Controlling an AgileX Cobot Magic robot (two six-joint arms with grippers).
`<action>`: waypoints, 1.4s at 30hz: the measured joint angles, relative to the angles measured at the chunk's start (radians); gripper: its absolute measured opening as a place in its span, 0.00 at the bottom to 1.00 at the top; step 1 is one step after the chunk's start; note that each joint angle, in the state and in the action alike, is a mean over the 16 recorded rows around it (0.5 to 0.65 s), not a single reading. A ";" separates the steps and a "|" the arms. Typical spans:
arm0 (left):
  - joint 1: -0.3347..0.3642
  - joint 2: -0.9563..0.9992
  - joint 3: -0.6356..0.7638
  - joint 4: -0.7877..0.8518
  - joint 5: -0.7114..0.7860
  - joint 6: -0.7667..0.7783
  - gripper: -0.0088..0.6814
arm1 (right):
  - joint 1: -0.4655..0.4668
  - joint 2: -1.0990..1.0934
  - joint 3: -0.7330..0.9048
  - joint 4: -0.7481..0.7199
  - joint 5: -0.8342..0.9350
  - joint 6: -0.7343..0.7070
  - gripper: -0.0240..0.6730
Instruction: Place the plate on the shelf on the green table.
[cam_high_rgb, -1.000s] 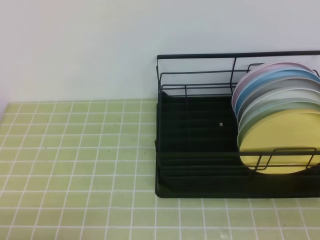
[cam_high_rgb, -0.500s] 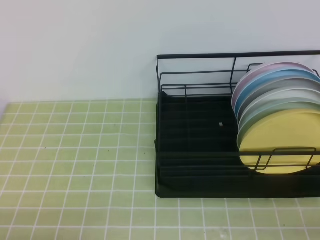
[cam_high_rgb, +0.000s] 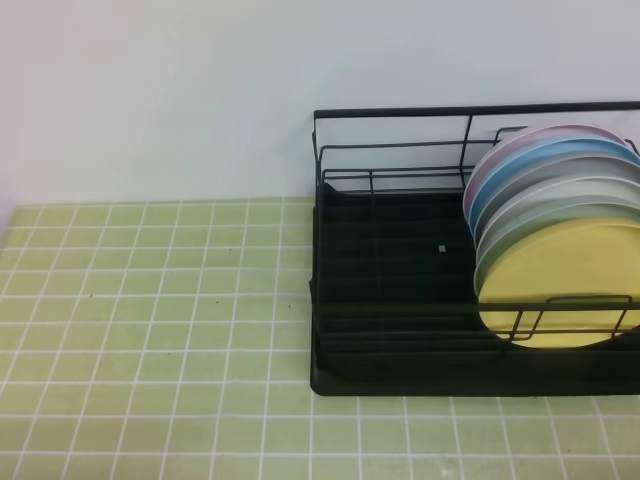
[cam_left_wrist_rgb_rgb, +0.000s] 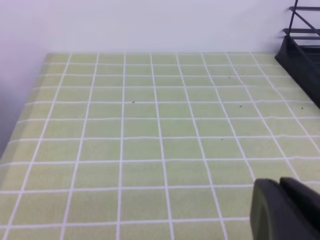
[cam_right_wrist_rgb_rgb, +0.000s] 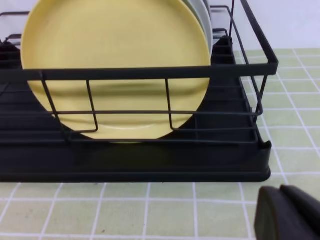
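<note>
The pale-yellow plate (cam_high_rgb: 555, 285) stands upright at the front of a row of plates in the right end of the black wire shelf (cam_high_rgb: 390, 290), on the green table (cam_high_rgb: 150, 330). The right wrist view shows the plate (cam_right_wrist_rgb_rgb: 115, 65) behind the shelf's front rail (cam_right_wrist_rgb_rgb: 150, 72). My right gripper (cam_right_wrist_rgb_rgb: 280, 207) is low in front of the shelf, fingers together and empty. My left gripper (cam_left_wrist_rgb_rgb: 281, 200) hovers over bare green tiles (cam_left_wrist_rgb_rgb: 150, 125), fingers together and empty. Neither gripper shows in the exterior view.
Behind the yellow plate stand a mint-green plate (cam_high_rgb: 560, 215), grey, blue (cam_high_rgb: 540, 160) and pink (cam_high_rgb: 530, 137) plates. The shelf's left half holds no plates. A white wall runs behind. The shelf's corner (cam_left_wrist_rgb_rgb: 302, 50) shows at the left wrist view's right edge.
</note>
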 joint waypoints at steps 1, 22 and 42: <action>0.000 0.000 0.000 0.000 0.000 0.000 0.01 | 0.000 0.000 0.000 0.002 -0.001 0.002 0.03; 0.000 0.000 0.000 0.000 0.000 0.001 0.01 | 0.000 0.006 0.000 0.008 0.002 -0.007 0.03; 0.000 0.000 0.000 0.000 0.000 0.002 0.01 | 0.000 0.006 0.000 0.007 0.002 -0.007 0.03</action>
